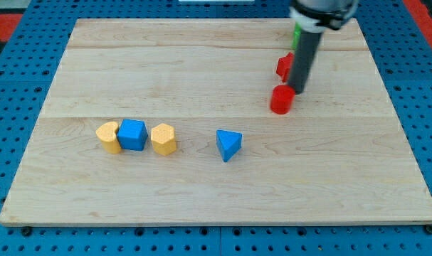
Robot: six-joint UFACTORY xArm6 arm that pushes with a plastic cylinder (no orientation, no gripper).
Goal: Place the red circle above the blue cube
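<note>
The red circle (281, 99) is a short red cylinder at the view's upper right. My tip (298, 91) touches its upper right side. The blue cube (132, 134) sits at the view's left, far from the red circle, between a yellow block (109, 136) on its left and a yellow hexagon-like block (164, 139) on its right. The rod partly hides another red block (284, 67) just above the red circle.
A blue triangle block (228, 144) lies near the middle of the wooden board (216, 192). A green block (297, 35) shows behind the rod near the top edge. Blue pegboard surrounds the board.
</note>
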